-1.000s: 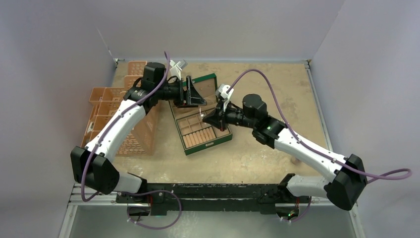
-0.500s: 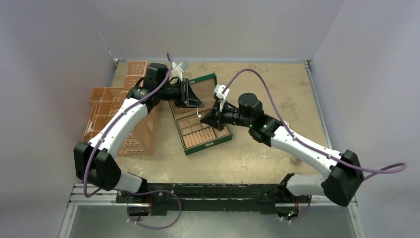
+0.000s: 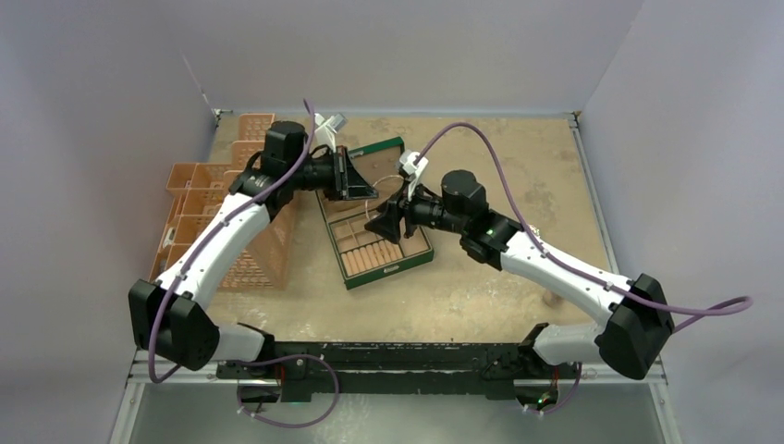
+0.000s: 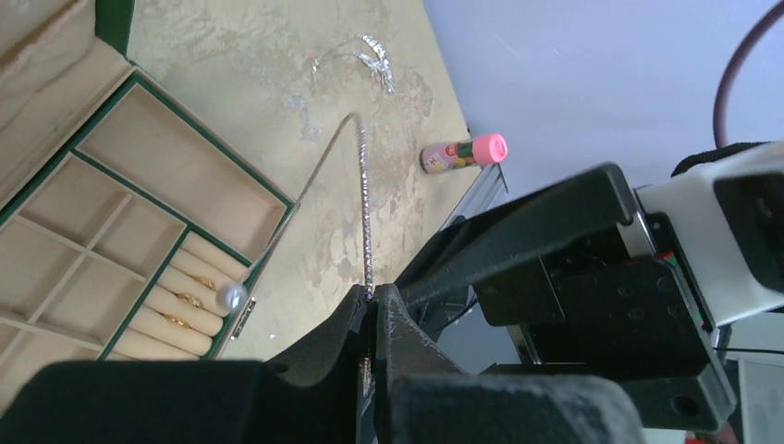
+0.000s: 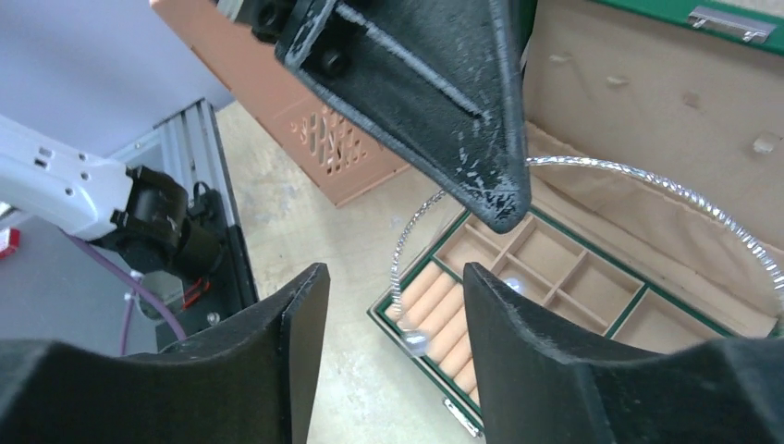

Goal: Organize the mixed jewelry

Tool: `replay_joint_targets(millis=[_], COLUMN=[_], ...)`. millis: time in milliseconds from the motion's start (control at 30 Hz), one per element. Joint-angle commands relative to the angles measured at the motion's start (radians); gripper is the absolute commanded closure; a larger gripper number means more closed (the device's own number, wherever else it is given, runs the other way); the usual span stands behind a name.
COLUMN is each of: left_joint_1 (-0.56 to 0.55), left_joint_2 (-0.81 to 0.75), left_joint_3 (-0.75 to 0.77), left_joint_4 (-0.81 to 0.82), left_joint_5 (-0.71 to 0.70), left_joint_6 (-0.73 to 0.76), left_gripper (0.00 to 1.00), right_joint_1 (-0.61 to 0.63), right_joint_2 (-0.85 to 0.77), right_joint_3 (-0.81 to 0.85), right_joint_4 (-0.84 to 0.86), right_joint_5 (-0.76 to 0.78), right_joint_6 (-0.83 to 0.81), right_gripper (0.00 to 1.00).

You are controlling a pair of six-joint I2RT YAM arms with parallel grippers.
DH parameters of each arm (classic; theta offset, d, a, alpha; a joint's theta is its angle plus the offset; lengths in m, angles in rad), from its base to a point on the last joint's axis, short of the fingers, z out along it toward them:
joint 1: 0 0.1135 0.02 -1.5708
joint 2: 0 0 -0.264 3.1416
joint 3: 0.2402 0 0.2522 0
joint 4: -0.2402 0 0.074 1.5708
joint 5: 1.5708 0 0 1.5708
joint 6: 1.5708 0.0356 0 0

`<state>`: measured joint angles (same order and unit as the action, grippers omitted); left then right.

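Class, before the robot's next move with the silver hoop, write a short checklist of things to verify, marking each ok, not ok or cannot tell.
1. Grip: left gripper shut on the hoop: ok.
2. Spare arm: right gripper open: ok.
3. Clearance: its fingers off the hoop: cannot tell.
4. Target: box open, large compartment bare: ok.
5. Sorted: gold rings seated in the box: ok.
6. Leftover: chain put away: not ok, lies on the table.
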<state>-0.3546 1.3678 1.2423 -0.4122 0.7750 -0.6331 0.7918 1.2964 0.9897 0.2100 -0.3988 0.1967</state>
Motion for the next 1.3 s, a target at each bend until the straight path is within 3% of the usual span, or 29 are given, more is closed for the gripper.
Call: replay_joint_targets(millis=[0,167,433,733,967,1267], left_joint_1=[0.002,0.002,0.002,0.002,0.002,0.002], left_joint_2=[-0.072,-0.139,-0.276,-0.405,-0.455,-0.469], left_joint_3=[-0.025,-0.083,-0.183,-0.257,-0.318,-0.337], left_joint_4=[0.114,0.196,0.318,0.397,0.478,0.481], left_joint_5=[-0.024,-0.079,-0.178,-0.241,-0.247,-0.256], left_joint_6=[0.017,0.022,-0.007,-0.044,-0.086,-0.094], left_gripper=[1.0,1.0,1.0,1.0,1.0,1.0], right_joint_1=[0.004,0.003,0.003,0.003,0.004,0.004], right_joint_2=[-0.039,-0.147,-0.271,-0.143,-0.037,-0.003], right_joint_3=[0.005,-0.105,-0.222,-0.185,-0.125,-0.137], right_joint_4=[0.141,0.314,0.404,0.378,0.402,0.473], right_joint_5=[0.057,0.163,0.482,0.524,0.407,0.444], right_joint_6=[0.107,0.276,0.492,0.561,0.532,0.587], right_gripper=[0.4,0.38,0.34,0.3,0.52,0.62])
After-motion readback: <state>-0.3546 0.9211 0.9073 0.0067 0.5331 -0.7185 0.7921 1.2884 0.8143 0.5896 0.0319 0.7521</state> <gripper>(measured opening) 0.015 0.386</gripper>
